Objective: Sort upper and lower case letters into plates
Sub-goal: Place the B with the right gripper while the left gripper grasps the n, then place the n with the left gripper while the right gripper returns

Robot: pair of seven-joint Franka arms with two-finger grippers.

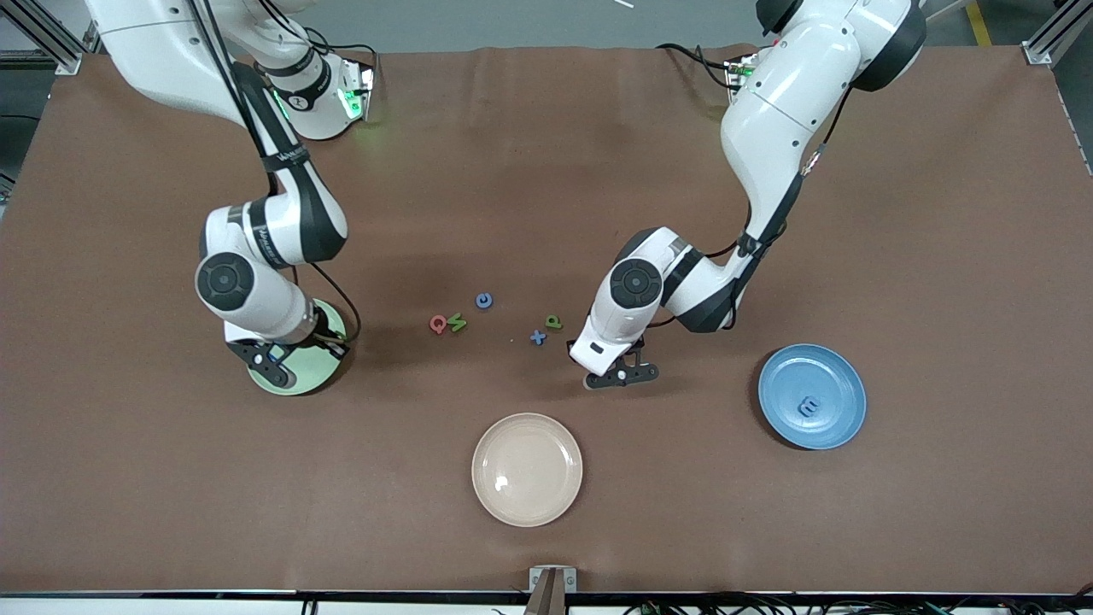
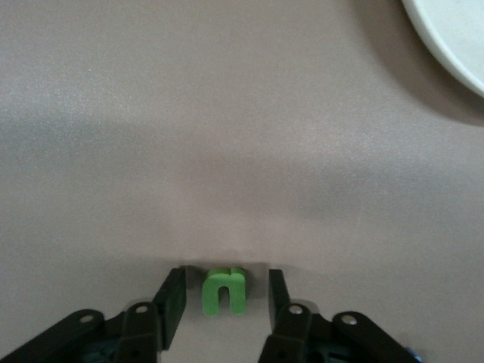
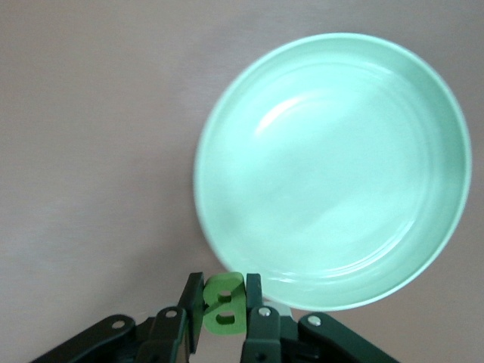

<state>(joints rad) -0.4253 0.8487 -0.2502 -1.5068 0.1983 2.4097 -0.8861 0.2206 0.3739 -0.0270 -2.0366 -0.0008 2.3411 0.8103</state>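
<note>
- Hovering over the mint green plate (image 3: 333, 174) at the right arm's end of the brown desk (image 1: 546, 154), the right tool (image 3: 224, 302) is clenched on a green letter B (image 3: 223, 304), held above the plate's rim.
- Near the middle of the desk, the left tool (image 2: 223, 291) is low over the surface, fingers (image 2: 172, 296) parted on either side of a small green letter n (image 2: 224, 290) without visibly touching it.
- Five more letters lie loose together farther from the front camera: a pink-red one (image 1: 437, 324) against a green one (image 1: 457, 323), a blue c-shape (image 1: 484, 300), a blue x (image 1: 537, 337) and a green p (image 1: 553, 322).
- One blue letter (image 1: 809, 407) already sits in the blue plate (image 1: 841, 376) at the left arm's end; the cream plate (image 1: 527, 500), nearest the front camera, holds nothing.
- Risk on the right: the B hangs over the rim, not the centre, so letting go here could bounce it off the edge onto the desk.
- Risk on the left: the n is tiny; fingers closing off-centre could squirt it sideways or pinch only a leg.
</note>
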